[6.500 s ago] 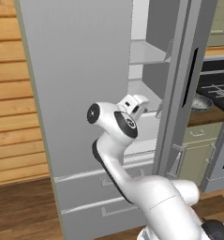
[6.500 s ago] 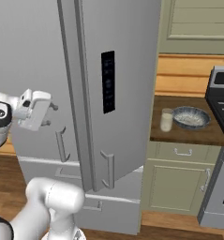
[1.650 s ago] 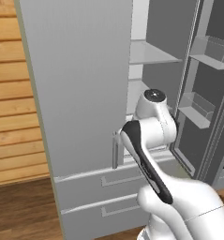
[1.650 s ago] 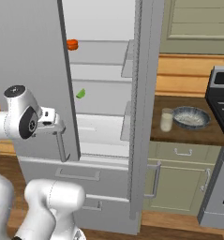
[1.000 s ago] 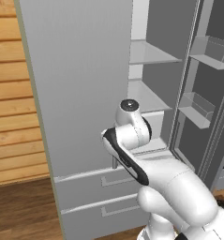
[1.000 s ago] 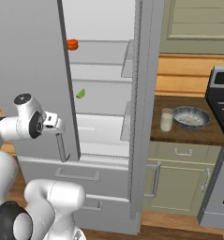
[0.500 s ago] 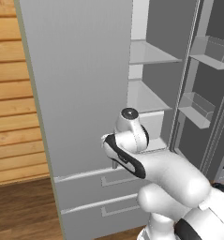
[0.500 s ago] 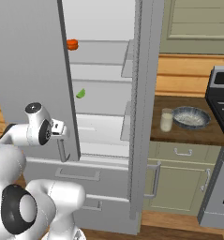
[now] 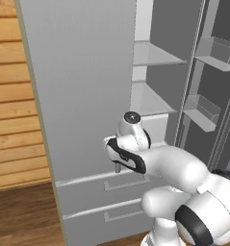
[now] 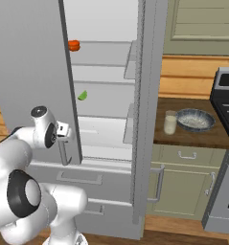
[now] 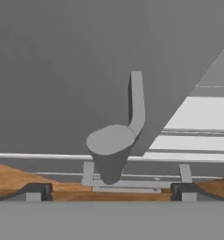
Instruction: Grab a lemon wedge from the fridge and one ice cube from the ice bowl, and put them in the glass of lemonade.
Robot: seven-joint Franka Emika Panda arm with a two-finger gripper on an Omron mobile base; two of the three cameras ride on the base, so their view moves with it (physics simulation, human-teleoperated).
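While the two-finger gripper (image 11: 108, 191) hangs with jaws apart at the top of the vertical bar handle (image 11: 114, 147) of the tall grey-silver fridge (image 10: 34, 72), the small bright green lemon wedge (image 10: 82, 95) sits well apart on a middle shelf; swinging inward could clip the open door's edge.

Open fridge (image 10: 111, 124) shelves reachable past the door handle (image 11: 114, 149) before the fingers (image 11: 34, 191).

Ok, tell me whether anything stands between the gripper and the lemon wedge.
Yes. The open gripper sits low at the fridge's left door handle, and that door's edge lies between it and the lemon wedge on the middle shelf.
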